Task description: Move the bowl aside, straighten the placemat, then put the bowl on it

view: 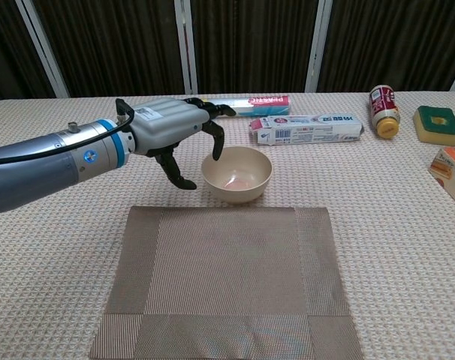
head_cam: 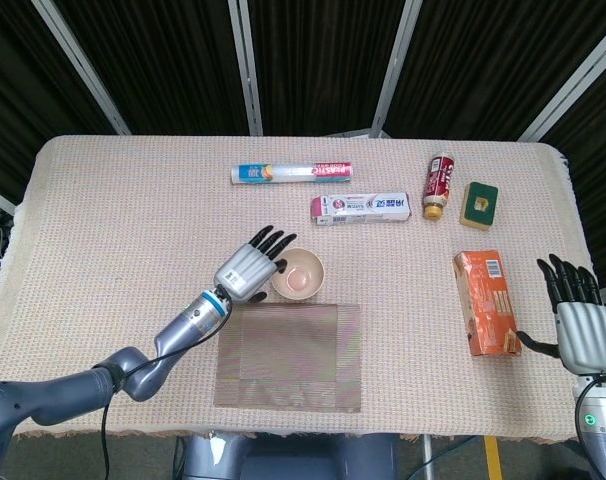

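A cloth-covered table (head_cam: pixel 103 210) carries bowl (head_cam: pixel 298 274), placemat (head_cam: pixel 290 355), roll (head_cam: pixel 291 173), toothpaste box (head_cam: pixel 361 208), bottle (head_cam: pixel 439 185), sponge (head_cam: pixel 479 204), orange box (head_cam: pixel 485 302)

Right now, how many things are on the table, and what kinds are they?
Bowls: 1, the bowl
Mats: 1, the placemat
Boxes: 2, the toothpaste box and the orange box
Rolls: 1, the wrap roll
Bottles: 1, the red bottle
Sponges: 1, the green sponge
Total: 7
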Robot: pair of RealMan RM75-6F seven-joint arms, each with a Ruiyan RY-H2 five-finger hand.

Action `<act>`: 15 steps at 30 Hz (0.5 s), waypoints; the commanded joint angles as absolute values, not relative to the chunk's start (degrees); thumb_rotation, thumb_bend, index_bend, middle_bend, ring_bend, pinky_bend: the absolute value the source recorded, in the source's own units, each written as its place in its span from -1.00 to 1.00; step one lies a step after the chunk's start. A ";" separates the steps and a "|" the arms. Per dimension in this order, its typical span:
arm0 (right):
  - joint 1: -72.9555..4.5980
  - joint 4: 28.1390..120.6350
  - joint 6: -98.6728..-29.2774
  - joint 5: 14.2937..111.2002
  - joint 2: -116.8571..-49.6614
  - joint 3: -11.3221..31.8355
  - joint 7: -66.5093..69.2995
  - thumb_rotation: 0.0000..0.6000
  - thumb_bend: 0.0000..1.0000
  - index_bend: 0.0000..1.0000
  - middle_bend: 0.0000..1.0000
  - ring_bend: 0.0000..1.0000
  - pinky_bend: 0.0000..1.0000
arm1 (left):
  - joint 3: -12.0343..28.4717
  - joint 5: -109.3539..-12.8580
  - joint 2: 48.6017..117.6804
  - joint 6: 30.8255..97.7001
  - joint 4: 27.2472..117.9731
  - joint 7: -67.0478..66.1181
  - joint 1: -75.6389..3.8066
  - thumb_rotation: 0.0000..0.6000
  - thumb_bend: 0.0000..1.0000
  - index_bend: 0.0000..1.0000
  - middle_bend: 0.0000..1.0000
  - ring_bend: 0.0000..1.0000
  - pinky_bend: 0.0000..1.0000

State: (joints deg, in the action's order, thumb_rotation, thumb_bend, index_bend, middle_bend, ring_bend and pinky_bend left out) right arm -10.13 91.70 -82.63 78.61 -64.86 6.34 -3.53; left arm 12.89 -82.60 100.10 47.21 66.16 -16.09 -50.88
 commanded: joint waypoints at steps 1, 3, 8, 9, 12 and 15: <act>-10.07 91.83 -82.53 78.62 -64.77 6.37 -3.22 1.00 -1.00 -1.00 -1.00 -1.00 -1.00 | 12.37 -82.08 101.99 46.13 63.86 -15.74 -52.01 1.00 -0.49 -0.14 -1.00 -1.00 -1.00; -9.99 91.88 -82.44 78.61 -64.60 6.46 -2.99 1.00 -1.00 -1.00 -1.00 -1.00 -1.00 | 12.13 -81.60 103.59 45.63 62.00 -15.68 -52.66 1.00 -0.41 -0.13 -1.00 -1.00 -1.00; -9.80 92.02 -82.41 78.48 -64.42 6.76 -2.72 1.00 -1.00 -1.00 -1.00 -1.00 -1.00 | 11.64 -80.75 106.08 45.00 58.90 -15.49 -53.67 1.00 -0.22 0.01 -1.00 -1.00 -1.00; -9.78 92.02 -82.32 78.44 -64.37 6.80 -2.62 1.00 -1.00 -1.00 -1.00 -1.00 -1.00 | 11.57 -80.60 106.48 45.00 58.38 -15.60 -53.82 1.00 -0.19 0.04 -1.00 -1.00 -1.00; -9.76 91.97 -81.95 78.34 -64.31 6.80 -2.39 1.00 -1.00 -1.00 -1.00 -1.00 -1.00 | 11.39 -80.50 107.27 45.44 57.24 -15.87 -54.06 1.00 -0.07 0.18 -1.00 -1.00 -1.00; -9.74 92.08 -81.51 78.45 -64.17 6.72 -1.83 1.00 -1.00 -1.00 -1.00 -1.00 -1.00 | 11.45 -80.17 107.53 45.68 56.63 -16.03 -54.35 1.00 0.00 0.28 -1.00 -1.00 -1.00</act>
